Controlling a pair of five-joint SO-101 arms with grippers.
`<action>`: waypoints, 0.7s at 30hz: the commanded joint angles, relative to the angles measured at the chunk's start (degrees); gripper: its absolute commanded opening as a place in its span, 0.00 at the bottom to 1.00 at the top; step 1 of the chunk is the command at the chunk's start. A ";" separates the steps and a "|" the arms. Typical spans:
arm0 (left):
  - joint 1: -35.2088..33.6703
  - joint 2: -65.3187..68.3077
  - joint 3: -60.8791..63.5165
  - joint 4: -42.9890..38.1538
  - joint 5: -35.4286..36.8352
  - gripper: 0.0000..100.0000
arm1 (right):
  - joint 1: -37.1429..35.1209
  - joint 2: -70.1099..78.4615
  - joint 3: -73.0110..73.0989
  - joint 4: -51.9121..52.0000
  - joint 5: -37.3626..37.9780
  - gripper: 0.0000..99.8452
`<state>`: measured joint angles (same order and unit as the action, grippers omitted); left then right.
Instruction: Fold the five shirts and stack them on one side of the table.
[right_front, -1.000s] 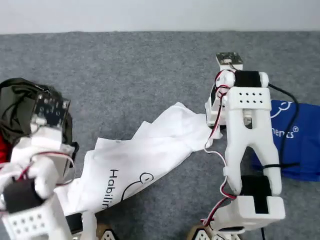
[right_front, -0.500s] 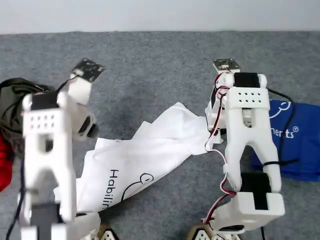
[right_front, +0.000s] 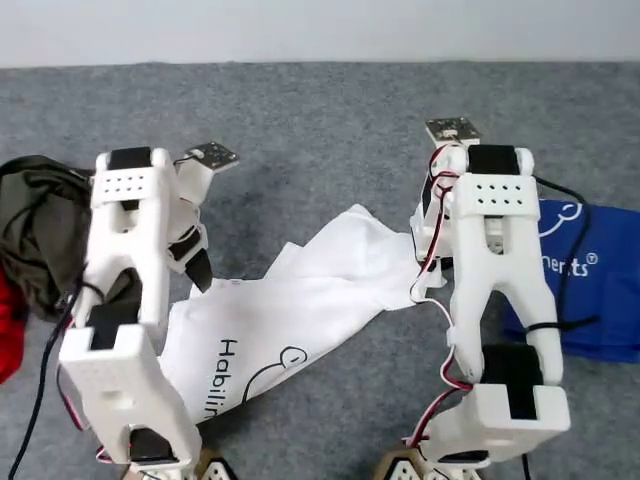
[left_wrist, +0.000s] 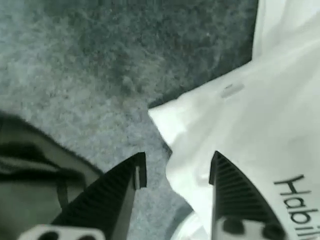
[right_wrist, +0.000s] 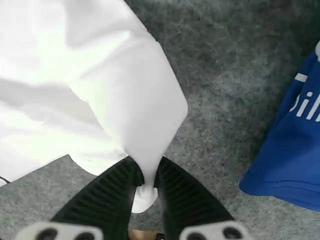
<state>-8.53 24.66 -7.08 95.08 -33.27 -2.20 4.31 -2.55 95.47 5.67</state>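
Where the grey felt tabletop (right_front: 300, 130) meets a pale wall (right_front: 320, 30), we see the white shirt (right_front: 300, 310) lying crumpled between our two arms. Our right end effector (right_wrist: 147, 172) is closed tight on a fold of its cloth. Our left end effector (left_wrist: 177, 165) hangs half open over the shirt's opposite edge, holding nothing. A blue shirt (right_front: 590, 290) lies at the right side, and an olive shirt (right_front: 40, 230) and a red shirt (right_front: 8, 340) are bunched at the left.
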 joint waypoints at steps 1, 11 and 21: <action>1.14 2.11 -4.09 -0.53 -0.70 0.21 | 0.48 -0.40 -0.53 -0.84 0.53 0.01; 1.05 10.55 -5.32 -7.65 -0.70 0.21 | 0.48 -0.40 -0.53 -0.75 0.53 0.01; 3.43 14.24 -6.37 -7.56 -0.44 0.18 | 0.22 -0.31 -0.53 -1.10 0.44 0.01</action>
<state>-6.68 37.67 -11.03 88.31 -33.36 -2.29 4.31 -2.55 94.95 5.76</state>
